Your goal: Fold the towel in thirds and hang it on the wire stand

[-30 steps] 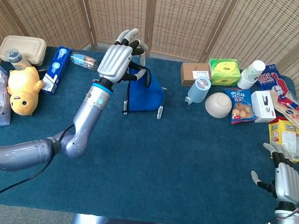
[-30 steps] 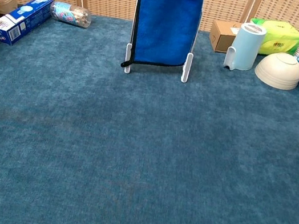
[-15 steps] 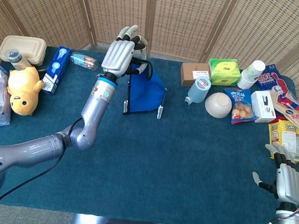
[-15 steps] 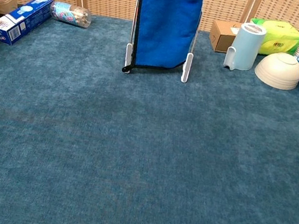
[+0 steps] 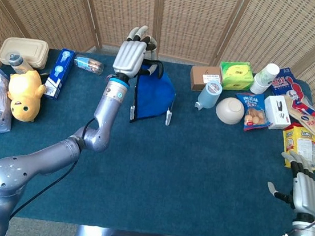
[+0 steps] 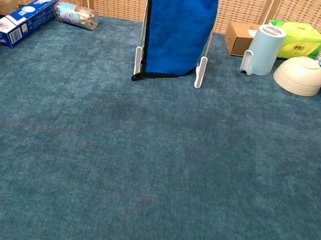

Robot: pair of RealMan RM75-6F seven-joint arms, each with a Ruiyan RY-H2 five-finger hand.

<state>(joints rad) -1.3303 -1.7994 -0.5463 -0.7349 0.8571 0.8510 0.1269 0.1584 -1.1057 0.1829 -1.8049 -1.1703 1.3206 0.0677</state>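
Note:
A blue towel [image 5: 152, 94] with a black edge hangs folded over the white wire stand [image 5: 168, 117] at the back middle of the table. In the chest view the towel [image 6: 178, 24] drapes between the stand's two feet [image 6: 200, 72], its lower edge slanting down to the left. My left hand [image 5: 133, 52] is raised just left of the towel's top, fingers stretched upward; its thumb side touches the towel's black loop. My right hand [image 5: 304, 191] hovers with fingers apart and nothing in it at the table's front right corner.
A yellow plush toy [image 5: 23, 93], blue box [image 5: 59, 72], lying bottle [image 5: 89, 63] and lidded container [image 5: 22, 49] stand at the left. A pale blue jug [image 6: 263, 49], bowl [image 6: 299, 75], cardboard box [image 5: 204, 76], cups and snack packets [image 5: 252, 111] crowd the right.
My left hand has lowered a little and shifted right along the towel's top, its fingers straightening from a curl. The towel's lower left corner has sagged a little. The right hand has barely moved.

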